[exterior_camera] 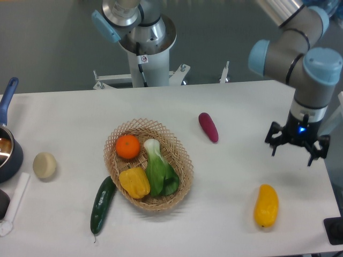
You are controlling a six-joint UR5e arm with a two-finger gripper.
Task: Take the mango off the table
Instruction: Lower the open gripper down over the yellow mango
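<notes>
At the far left edge we see a dark pot [6, 152] with a blue handle, and just right of it a pale round item [44, 165] lying on the table [241, 107]. Next comes a dark green cucumber [102, 204], resting just beside the wicker basket [179, 147]. Inside the basket we find an orange [127, 146], a yellow bell pepper [134, 182] and a bok choy [159, 170]. Further right, a purple vegetable [208, 127] lies alone on the white surface.

The mango [266, 205] sits near the front right corner of the table, well apart from everything else, its long axis running roughly front to back with a slight tilt. The gripper [297, 149] hangs above the table behind the mango, not touching it, and we see its fingers spread apart, so the jaws stand open and hold nothing.

We judge the mango to be fairly firm but smooth-skinned and rounded, so it may slip or roll under a careless squeeze. It looks moderately heavy for its size. We would take hold across its short width at the thick middle, jaws closing on the two long flanks, with gentle pressure to avoid bruising.
</notes>
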